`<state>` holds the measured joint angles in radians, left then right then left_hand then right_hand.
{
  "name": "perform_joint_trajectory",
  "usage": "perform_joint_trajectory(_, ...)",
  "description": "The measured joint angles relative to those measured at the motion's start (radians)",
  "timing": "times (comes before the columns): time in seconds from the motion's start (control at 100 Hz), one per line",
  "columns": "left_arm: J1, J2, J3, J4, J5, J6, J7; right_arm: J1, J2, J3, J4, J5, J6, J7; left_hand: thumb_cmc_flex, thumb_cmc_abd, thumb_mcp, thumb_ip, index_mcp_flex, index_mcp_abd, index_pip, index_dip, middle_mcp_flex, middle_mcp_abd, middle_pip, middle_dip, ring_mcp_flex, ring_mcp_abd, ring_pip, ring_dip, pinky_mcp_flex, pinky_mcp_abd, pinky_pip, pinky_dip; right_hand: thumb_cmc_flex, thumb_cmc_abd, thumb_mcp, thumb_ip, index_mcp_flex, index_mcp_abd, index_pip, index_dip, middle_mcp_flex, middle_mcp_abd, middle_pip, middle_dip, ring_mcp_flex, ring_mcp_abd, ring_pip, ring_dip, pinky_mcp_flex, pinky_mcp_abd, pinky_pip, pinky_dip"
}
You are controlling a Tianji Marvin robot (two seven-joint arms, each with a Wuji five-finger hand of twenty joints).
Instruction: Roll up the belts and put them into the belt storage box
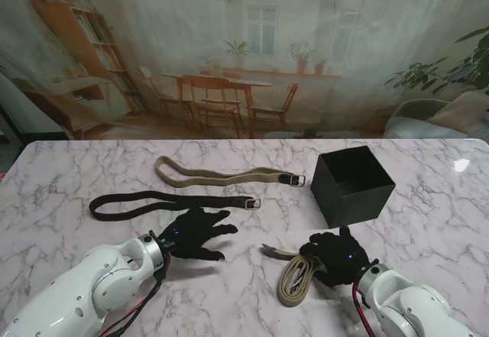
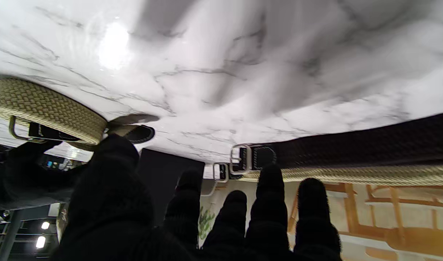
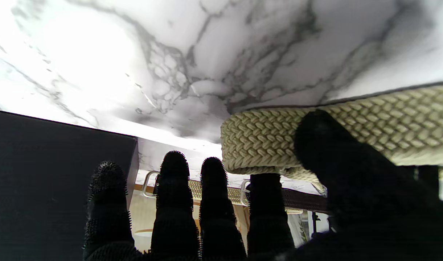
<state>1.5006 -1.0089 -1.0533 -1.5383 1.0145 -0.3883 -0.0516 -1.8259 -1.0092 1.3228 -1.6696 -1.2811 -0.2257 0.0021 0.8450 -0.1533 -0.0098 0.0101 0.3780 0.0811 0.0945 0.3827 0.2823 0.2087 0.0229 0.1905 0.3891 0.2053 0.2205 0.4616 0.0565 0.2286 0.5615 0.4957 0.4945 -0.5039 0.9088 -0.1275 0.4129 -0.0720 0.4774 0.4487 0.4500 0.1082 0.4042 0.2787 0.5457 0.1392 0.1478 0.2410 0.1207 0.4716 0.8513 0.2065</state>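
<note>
A black open-topped storage box (image 1: 351, 186) stands on the marble table at the right, seen also as a dark wall (image 3: 54, 163). A loosely coiled beige woven belt (image 1: 294, 276) lies nearer to me than the box. My right hand (image 1: 336, 257) rests on its right end, open, thumb resting on the coil (image 3: 352, 123), the fingers straight. A black belt (image 1: 168, 202) lies flat at the left, with a second beige belt (image 1: 229, 173) beyond it. My left hand (image 1: 195, 234) hovers just nearer to me than the black belt (image 2: 352, 145), fingers spread, holding nothing.
The marble table (image 1: 428, 238) ends at its far edge in front of a printed backdrop of a room. The buckles of the two flat belts (image 2: 239, 159) point toward the box. The box sits just beyond my right hand.
</note>
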Motion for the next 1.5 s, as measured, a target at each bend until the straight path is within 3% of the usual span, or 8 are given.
perform_joint_trajectory(0.27,-0.142,-0.005,0.192,0.083,-0.111,0.043,-0.011,0.012,0.000,-0.022,-0.001,0.019,-0.005,0.014,0.000,-0.057,0.000,0.000,-0.154,0.002,-0.089,-0.100,-0.082,0.038,-0.036,-0.093,0.000,0.012,0.000,0.000,0.013,-0.017,0.063,0.000,0.000,0.000,0.000,0.000,0.001,0.000,0.000,0.000,0.000,0.000,-0.001,0.000,0.000,0.000,0.000,0.000,0.000,0.000,-0.002,0.009)
perform_joint_trajectory(0.42,-0.202,-0.021,0.260,0.121,-0.143,0.064,-0.009,0.018,0.000,-0.030,-0.001,0.027,-0.013,0.019,0.042,-0.055,0.015,0.000,-0.156,0.004,-0.089,-0.110,-0.075,0.049,-0.034,-0.094,0.025,0.013,0.027,0.000,0.037,-0.017,0.115,0.001,0.000,0.000,-0.001,0.001,0.001,0.000,0.000,0.000,0.000,0.000,-0.001,0.000,0.000,0.000,0.000,0.000,0.000,0.000,-0.002,0.009)
perform_joint_trajectory(0.58,-0.258,-0.034,0.345,0.167,-0.207,0.083,0.000,0.023,0.000,-0.039,-0.001,0.039,-0.019,0.025,0.086,-0.052,0.030,0.000,-0.154,0.067,-0.036,-0.077,-0.003,0.048,0.028,-0.011,0.057,0.015,0.059,0.023,0.065,-0.036,0.173,0.001,0.000,0.000,-0.001,0.001,0.002,0.000,0.000,0.000,0.000,0.000,-0.002,0.000,0.000,0.000,0.000,0.000,-0.001,-0.001,-0.002,0.009)
perform_joint_trajectory(0.72,-0.290,-0.053,0.391,0.215,-0.253,0.087,0.021,0.028,0.000,-0.048,0.000,0.044,-0.021,0.027,0.108,-0.061,0.043,0.000,-0.151,0.110,0.006,-0.020,0.059,0.013,0.180,0.103,0.091,0.002,0.106,0.080,0.099,-0.049,0.248,0.005,0.000,0.001,-0.011,0.001,0.002,0.000,0.000,0.000,0.000,0.001,-0.002,0.000,0.000,0.000,0.000,0.000,-0.001,-0.001,-0.002,0.009)
perform_joint_trajectory(1.0,-0.349,-0.080,0.473,0.257,-0.285,0.108,0.072,0.031,-0.001,-0.052,0.001,0.048,-0.026,0.029,0.237,-0.075,0.132,-0.001,0.024,0.125,0.200,0.093,0.306,-0.035,0.401,0.303,0.208,-0.053,0.202,0.220,0.239,-0.062,0.425,0.055,0.000,0.011,-0.013,0.001,0.003,0.004,0.000,0.000,0.000,0.001,-0.002,0.000,0.000,0.000,0.000,0.000,-0.001,-0.001,-0.002,0.009)
perform_joint_trajectory(1.07,-0.359,-0.090,0.481,0.267,-0.289,0.114,0.082,0.031,-0.001,-0.052,0.001,0.049,-0.026,0.028,0.305,-0.116,0.159,-0.001,0.073,0.115,0.337,0.184,0.451,-0.067,0.371,0.522,0.317,-0.080,0.315,0.302,0.301,-0.064,0.476,0.069,0.000,0.011,-0.013,0.001,0.003,0.009,0.000,0.000,0.000,0.001,-0.002,0.000,0.000,0.000,0.000,0.000,-0.002,-0.001,-0.002,0.009)
perform_joint_trajectory(1.21,-0.356,-0.100,0.482,0.278,-0.301,0.125,0.087,0.031,-0.001,-0.052,0.001,0.049,-0.025,0.026,0.363,-0.126,0.152,0.000,0.133,0.062,0.545,0.257,0.597,-0.094,0.264,0.721,0.436,-0.090,0.476,0.385,0.361,-0.064,0.538,0.100,0.000,0.011,-0.013,0.001,0.003,0.010,0.000,0.000,0.000,0.001,-0.002,0.000,0.000,0.000,0.000,0.000,-0.002,-0.001,-0.002,0.009)
perform_joint_trajectory(1.5,-0.270,-0.078,0.378,0.197,-0.224,0.139,0.023,0.028,-0.002,-0.048,0.000,0.047,-0.023,0.016,0.363,-0.138,0.153,0.000,0.199,0.013,0.668,0.279,0.646,-0.105,0.286,0.758,0.488,-0.072,0.497,0.399,0.382,-0.063,0.567,0.123,-0.031,0.013,-0.025,0.010,-0.001,0.059,-0.074,-0.047,0.000,0.002,-0.002,0.000,0.000,0.000,0.000,0.000,-0.002,-0.001,-0.004,0.010)
